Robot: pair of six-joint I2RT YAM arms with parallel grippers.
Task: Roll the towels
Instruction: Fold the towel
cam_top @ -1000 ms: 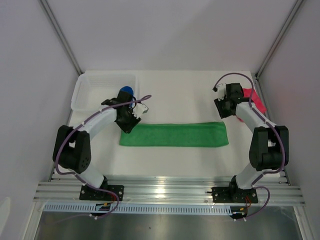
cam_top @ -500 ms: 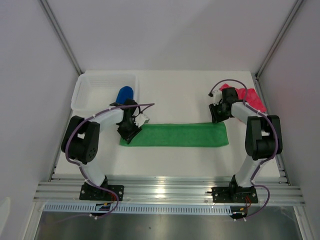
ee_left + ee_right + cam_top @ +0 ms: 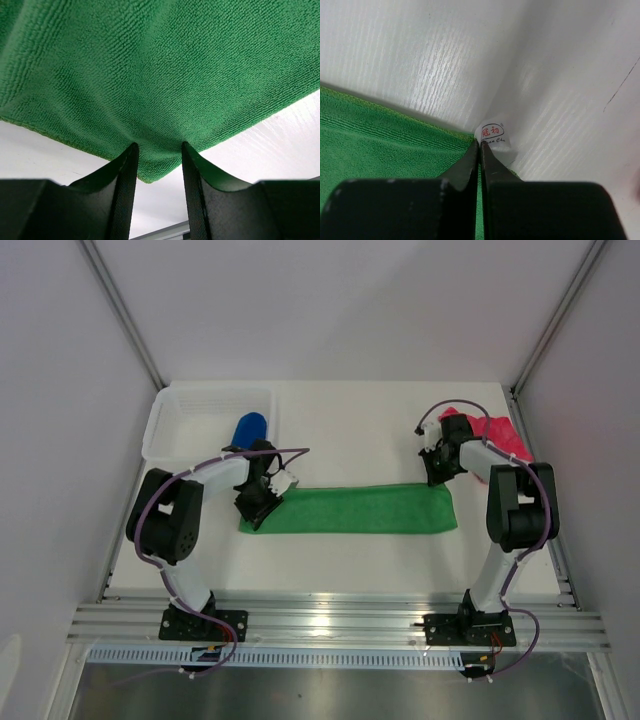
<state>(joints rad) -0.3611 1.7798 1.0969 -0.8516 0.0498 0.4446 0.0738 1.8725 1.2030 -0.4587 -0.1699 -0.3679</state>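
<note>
A bright green towel (image 3: 350, 510) lies flat as a long strip across the table's middle. My left gripper (image 3: 258, 508) sits low at its left end. In the left wrist view, the left gripper (image 3: 158, 146) is open, and a corner of the green towel (image 3: 150, 75) lies between the spread fingers (image 3: 125, 185). My right gripper (image 3: 432, 480) is at the strip's far right corner. In the right wrist view, it (image 3: 480, 142) is shut on the green towel (image 3: 385, 145) beside a white label (image 3: 492, 132). A rolled blue towel (image 3: 250, 426) stands in the basket. The pink-red towel (image 3: 500, 432) lies bunched behind the right arm.
A white plastic basket (image 3: 160, 430) stands at the back left, close behind the left arm. Grey walls close in the table on both sides and at the back. A metal rail (image 3: 330, 620) carrying both arm bases runs along the near edge.
Both arms came down to the green towel's ends. The right gripper's jaws went from apart to shut on the far right corner. The left gripper stayed open.
</note>
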